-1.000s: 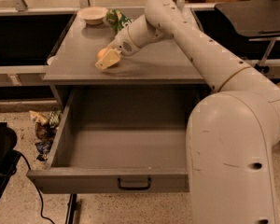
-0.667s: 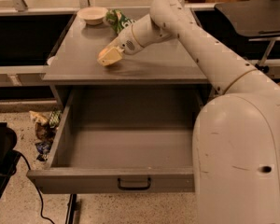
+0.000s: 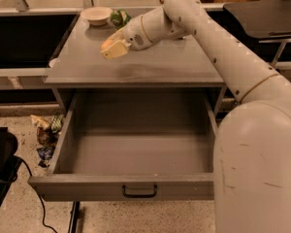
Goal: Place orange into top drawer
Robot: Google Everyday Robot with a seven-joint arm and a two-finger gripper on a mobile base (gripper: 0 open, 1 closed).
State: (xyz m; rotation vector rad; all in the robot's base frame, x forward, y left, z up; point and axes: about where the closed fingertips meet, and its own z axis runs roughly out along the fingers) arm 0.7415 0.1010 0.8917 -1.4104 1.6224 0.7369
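Note:
My gripper [image 3: 112,47] hangs over the left middle of the grey cabinet top [image 3: 184,64], lifted a little above it, with its shadow on the surface below. Its pale fingers are closed around the orange [image 3: 107,43], of which only a small orange patch shows at the left side. The top drawer [image 3: 136,154] is pulled wide open below the cabinet top, in front of the gripper. Its grey box holds nothing, and its front panel carries a small black handle [image 3: 139,192]. My arm reaches in from the right.
A cream bowl [image 3: 96,14] and a green snack bag [image 3: 119,17] sit at the back left of the cabinet top. Wrappers [image 3: 46,135] lie on the floor left of the drawer. A black object with a cable [image 3: 2,164] stands at the lower left.
The gripper has risen off the cabinet top with the orange in it, moving slightly right. The drawer, bowl and bag have not moved.

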